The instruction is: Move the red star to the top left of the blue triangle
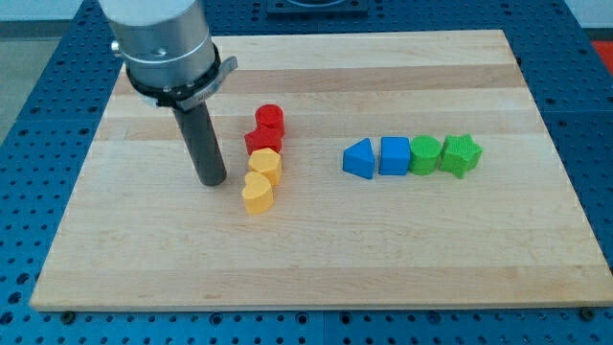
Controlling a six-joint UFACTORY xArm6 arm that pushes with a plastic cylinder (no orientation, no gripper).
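The red star (262,142) lies left of the board's middle, in a column of blocks. A red round block (271,118) sits just above it and touches it. The blue triangle (360,159) lies right of the middle, at the left end of a row. My tip (212,179) rests on the board to the left of the column, level with the upper yellow block and a short gap from it. The red star is up and to the right of my tip.
A yellow hexagon and a yellow heart sit below the red star in the column. Right of the blue triangle stand a blue cube (395,155), a green rounded block (425,154) and a green star (460,155). The wooden board (383,259) lies on a blue perforated table.
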